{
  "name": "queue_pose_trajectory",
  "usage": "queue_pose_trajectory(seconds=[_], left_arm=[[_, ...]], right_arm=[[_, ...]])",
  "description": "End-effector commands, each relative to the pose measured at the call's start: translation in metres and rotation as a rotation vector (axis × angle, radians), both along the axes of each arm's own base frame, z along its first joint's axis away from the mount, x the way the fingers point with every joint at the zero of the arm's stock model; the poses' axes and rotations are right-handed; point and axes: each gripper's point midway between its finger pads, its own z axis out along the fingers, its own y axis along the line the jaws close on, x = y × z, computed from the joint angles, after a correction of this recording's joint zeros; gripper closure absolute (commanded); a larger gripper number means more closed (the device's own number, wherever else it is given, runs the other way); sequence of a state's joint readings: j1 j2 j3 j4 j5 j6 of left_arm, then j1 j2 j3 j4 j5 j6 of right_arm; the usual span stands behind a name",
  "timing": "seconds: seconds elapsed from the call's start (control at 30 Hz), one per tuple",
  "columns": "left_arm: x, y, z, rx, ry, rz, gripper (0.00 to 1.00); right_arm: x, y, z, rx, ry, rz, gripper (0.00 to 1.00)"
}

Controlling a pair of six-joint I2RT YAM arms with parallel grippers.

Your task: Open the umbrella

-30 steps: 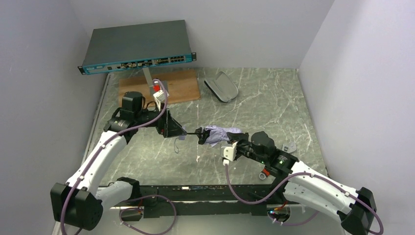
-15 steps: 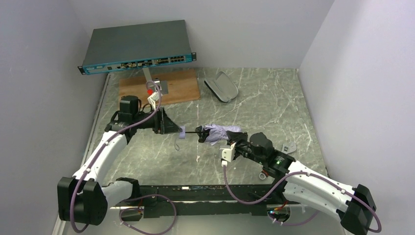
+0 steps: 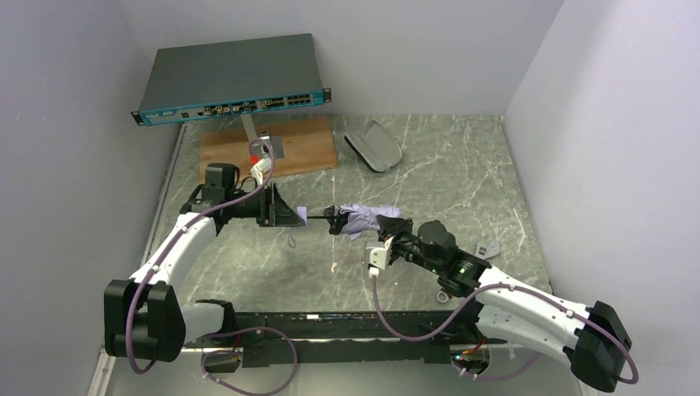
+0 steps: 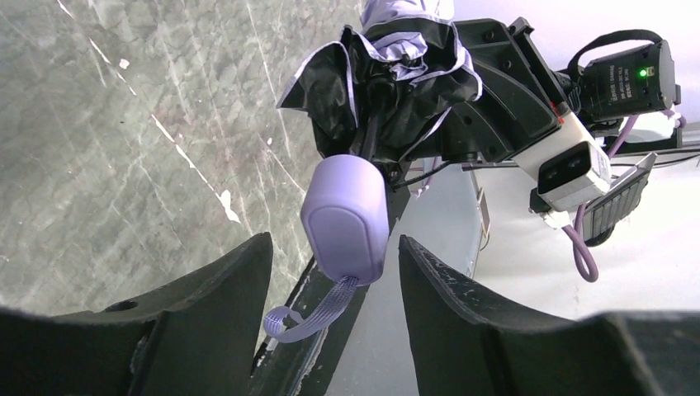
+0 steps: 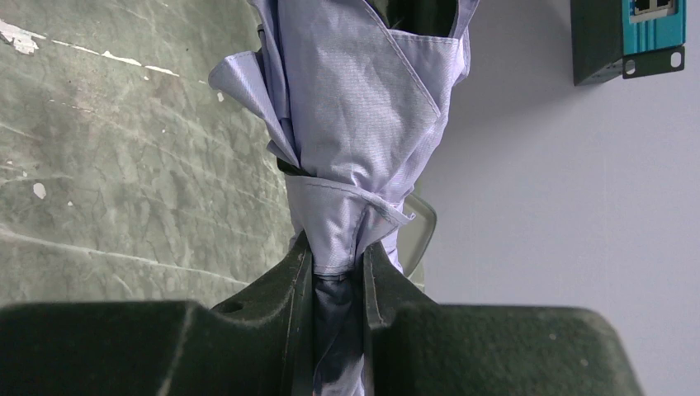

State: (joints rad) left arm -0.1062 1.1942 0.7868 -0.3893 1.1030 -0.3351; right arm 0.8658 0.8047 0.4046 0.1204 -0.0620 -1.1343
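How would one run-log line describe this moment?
left gripper: open around small lavender handle | right gripper: shut on folded lavender-white umbrella canopy | umbrella: unopened

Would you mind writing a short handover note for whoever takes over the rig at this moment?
Right gripper: shut on the umbrella, clamping its folded canopy.
Left gripper: open, jaws either side of the lavender handle, not gripping it.
Umbrella held level between the arms above the table.
Done: umbrella lifted, handle lined up.
Left: close on the handle, pull it out, open the umbrella.
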Motion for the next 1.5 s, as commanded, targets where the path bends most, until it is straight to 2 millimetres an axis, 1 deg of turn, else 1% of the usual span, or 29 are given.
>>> queue_pose_trajectory(seconds=[0.0, 0.03, 0.07, 0.1, 0.2, 0.23, 0.33, 0.43, 0.5, 0.53, 0.57, 0.63, 0.67, 0.73, 0.8, 0.9, 1.0, 1.03, 1.1, 1.2, 1.27, 1.37, 1.47], left_arm=[[-0.003, -0.005, 0.017, -0.057, -0.044, -0.036, 0.40], [-0.003, -0.006, 0.017, -0.067, -0.043, -0.032, 0.44], [-0.002, -0.006, 0.019, -0.075, -0.048, -0.031, 0.51], [-0.002, -0.007, 0.019, -0.079, -0.046, -0.027, 0.55], [0.000, -0.007, 0.022, -0.091, -0.050, -0.022, 0.61], [0.000, -0.008, 0.023, -0.092, -0.054, -0.022, 0.65], [-0.001, -0.006, 0.026, -0.091, -0.067, -0.025, 0.83], [-0.003, 0.004, 0.028, -0.076, -0.080, -0.010, 1.00], [-0.004, 0.013, 0.028, -0.061, -0.082, 0.008, 1.00], [-0.006, 0.018, 0.028, -0.063, -0.081, 0.015, 1.00], [-0.005, 0.025, 0.028, -0.068, -0.075, 0.033, 1.00], [-0.005, 0.038, 0.030, -0.071, -0.075, 0.069, 1.00], [-0.006, 0.045, 0.032, -0.072, -0.078, 0.080, 1.00], [-0.008, 0.059, 0.035, -0.074, -0.071, 0.112, 1.00], [-0.006, 0.078, 0.037, -0.055, -0.113, 0.147, 1.00], [-0.007, 0.098, 0.038, -0.035, -0.118, 0.177, 1.00], [-0.010, 0.113, 0.044, -0.047, -0.115, 0.192, 1.00], [-0.009, 0.118, 0.048, -0.065, -0.129, 0.207, 1.00], [-0.005, 0.126, 0.048, -0.066, -0.122, 0.240, 1.00], [-0.005, 0.126, 0.045, -0.068, -0.114, 0.241, 1.00], [-0.008, 0.126, 0.044, -0.066, -0.118, 0.252, 1.00], [-0.011, 0.129, 0.041, -0.061, -0.118, 0.290, 1.00], [-0.011, 0.138, 0.039, -0.058, -0.129, 0.331, 1.00]], right_arm=[[0.007, 0.017, 0.058, 0.144, -0.139, 0.034, 1.00], [0.007, 0.017, 0.059, 0.150, -0.139, 0.036, 1.00], [0.008, 0.018, 0.059, 0.152, -0.138, 0.038, 1.00], [0.008, 0.019, 0.060, 0.155, -0.135, 0.038, 1.00], [0.007, 0.019, 0.060, 0.173, -0.115, 0.032, 1.00], [0.007, 0.019, 0.058, 0.173, -0.107, 0.030, 1.00], [0.010, 0.013, 0.051, 0.165, -0.088, 0.000, 1.00], [0.011, 0.002, 0.042, 0.137, -0.076, -0.021, 1.00], [0.015, -0.012, 0.030, 0.111, -0.055, -0.051, 1.00], [0.018, -0.024, 0.021, 0.094, -0.038, -0.071, 1.00], [0.022, -0.036, 0.018, 0.083, -0.034, -0.098, 1.00], [0.023, -0.058, 0.006, 0.058, -0.016, -0.114, 1.00], [0.022, -0.071, -0.005, 0.026, -0.003, -0.128, 1.00], [0.019, -0.093, -0.019, -0.011, 0.012, -0.146, 1.00], [0.017, -0.113, -0.031, -0.039, 0.018, -0.175, 1.00], [0.015, -0.137, -0.042, -0.061, 0.050, -0.234, 1.00], [0.016, -0.147, -0.046, -0.069, 0.069, -0.260, 1.00], [0.018, -0.148, -0.045, -0.070, 0.067, -0.266, 1.00], [0.020, -0.149, -0.043, -0.067, 0.065, -0.262, 1.00], [0.024, -0.146, -0.040, -0.062, 0.064, -0.250, 1.00], [0.027, -0.148, -0.038, -0.064, 0.064, -0.263, 1.00], [0.033, -0.160, -0.038, -0.073, 0.080, -0.315, 1.00], [0.035, -0.176, -0.041, -0.077, 0.092, -0.347, 1.00]])
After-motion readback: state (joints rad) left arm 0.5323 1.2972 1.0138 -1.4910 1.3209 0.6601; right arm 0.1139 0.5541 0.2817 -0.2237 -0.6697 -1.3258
